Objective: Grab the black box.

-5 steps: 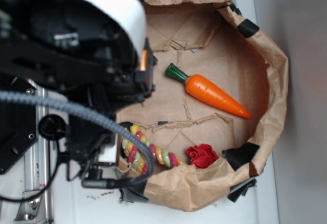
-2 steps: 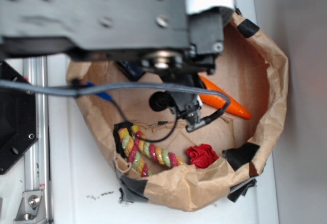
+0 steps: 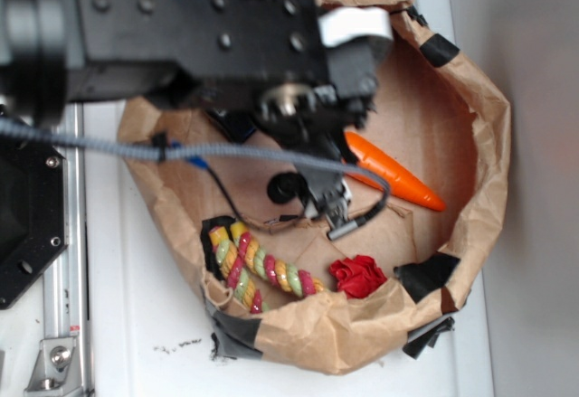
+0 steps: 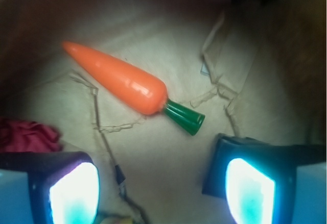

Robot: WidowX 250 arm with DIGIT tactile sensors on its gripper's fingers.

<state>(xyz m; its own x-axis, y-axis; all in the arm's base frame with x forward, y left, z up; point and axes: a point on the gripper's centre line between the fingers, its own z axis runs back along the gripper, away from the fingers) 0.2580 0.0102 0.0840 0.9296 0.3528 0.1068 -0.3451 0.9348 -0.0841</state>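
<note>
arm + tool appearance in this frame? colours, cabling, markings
The arm is black blocks studded with round screws, with one white band near the wrist. A grey braided cable runs alongside it, and thin black wires loop below. The tool has two dark fingers whose pads glow pale cyan in the wrist view.

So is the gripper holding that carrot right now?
No. In the wrist view the gripper is open with nothing between its pads, and the carrot lies on the brown paper beyond it.
</note>
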